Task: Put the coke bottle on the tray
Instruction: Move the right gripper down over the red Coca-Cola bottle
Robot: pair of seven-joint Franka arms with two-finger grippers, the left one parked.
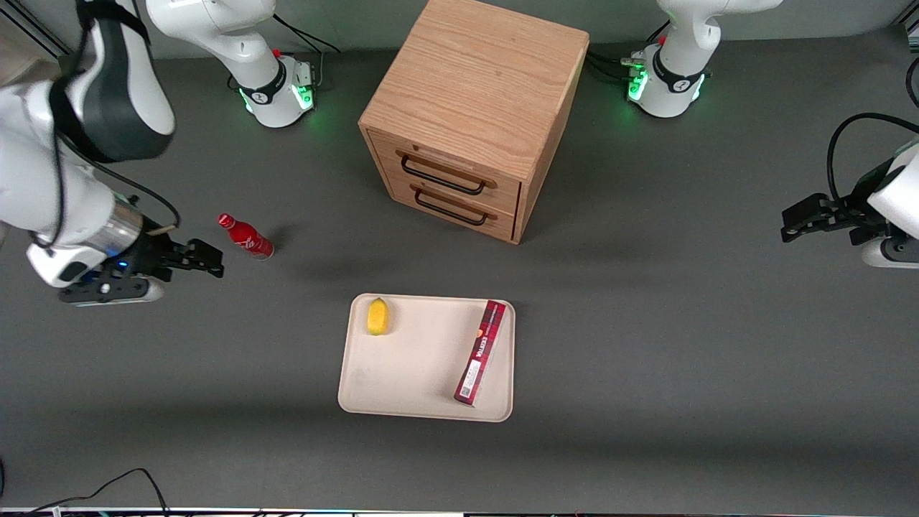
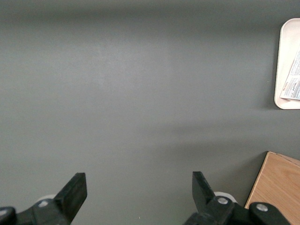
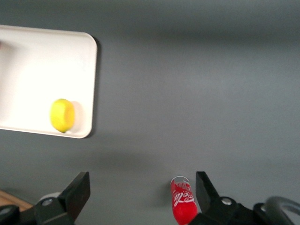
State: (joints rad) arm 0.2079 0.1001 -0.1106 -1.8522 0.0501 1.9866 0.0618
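Note:
The coke bottle (image 1: pixel 246 236) is a small glossy red bottle with white script, on the dark table toward the working arm's end. It also shows in the right wrist view (image 3: pixel 183 201), between the fingers and close to one fingertip (image 3: pixel 206 190). My right gripper (image 1: pixel 207 258) is open and empty, high above the bottle and slightly nearer the front camera. The cream tray (image 1: pixel 416 373) lies in front of the cabinet, nearer the front camera; its corner shows in the right wrist view (image 3: pixel 86 70).
A wooden two-drawer cabinet (image 1: pixel 474 108) stands at the table's middle, farther from the front camera. On the tray lie a yellow lemon (image 1: pixel 378 316) and a long dark-red box (image 1: pixel 481 352). The lemon also shows in the right wrist view (image 3: pixel 62 115).

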